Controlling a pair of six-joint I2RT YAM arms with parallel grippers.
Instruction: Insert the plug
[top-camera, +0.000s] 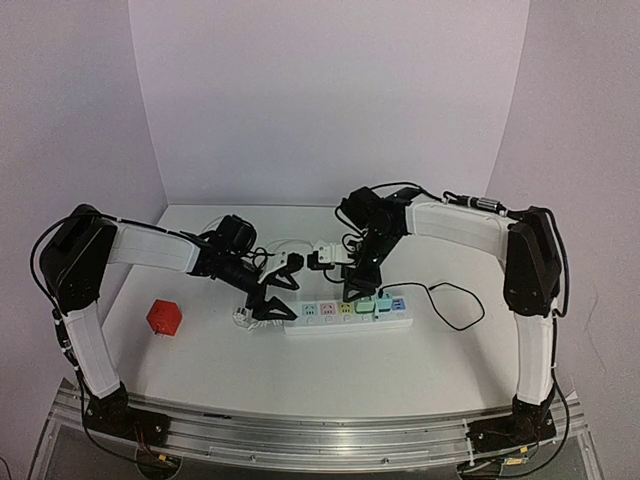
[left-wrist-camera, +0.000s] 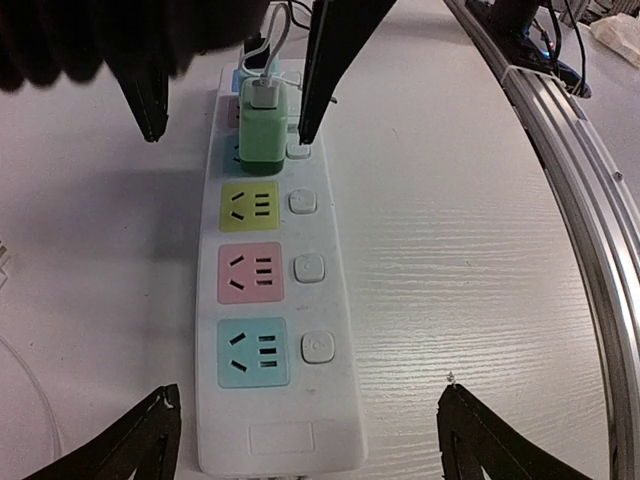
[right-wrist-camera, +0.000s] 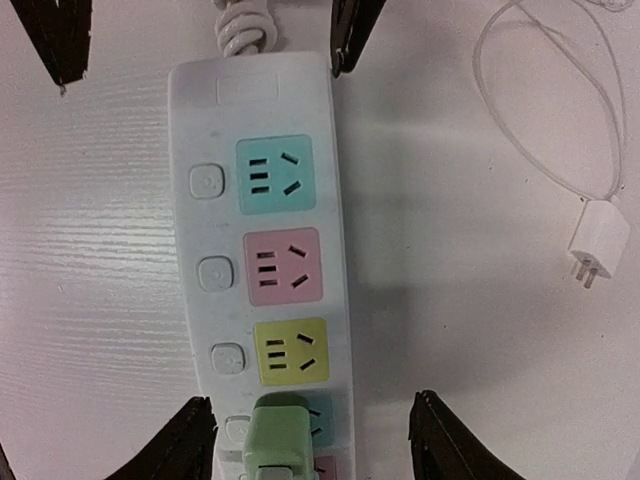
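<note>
Off to the left of the left claw sits a red cube (top-camera: 164, 317), well apart from everything else, so I don't think it matters for this job.

The left claw (left-wrist-camera: 310, 392) is spread wide with one finger on each side of the near end of the power strip (left-wrist-camera: 325, 308). As far as I can tell it's not touching it. My guess is it's there to stop the strip sliding or lifting if the other arm pushes down.

Ahead of that claw come three empty sockets (left-wrist-camera: 250, 272), then the green plug (left-wrist-camera: 262, 125), standing upright in the fourth one. It looks pushed all the way in to me, no tilt that I can see.

The right claw (right-wrist-camera: 312, 398) hangs straight over the plug with its jaws apart. One finger is just beside the plug body and the other is further off, so it's gripping nothing. Makes sense if the plug's home: I'd lift straight up so it isn't knocked.

Off to that claw's side, across the strip, a white charger (right-wrist-camera: 598, 240) lies loose with its prongs showing.
</note>
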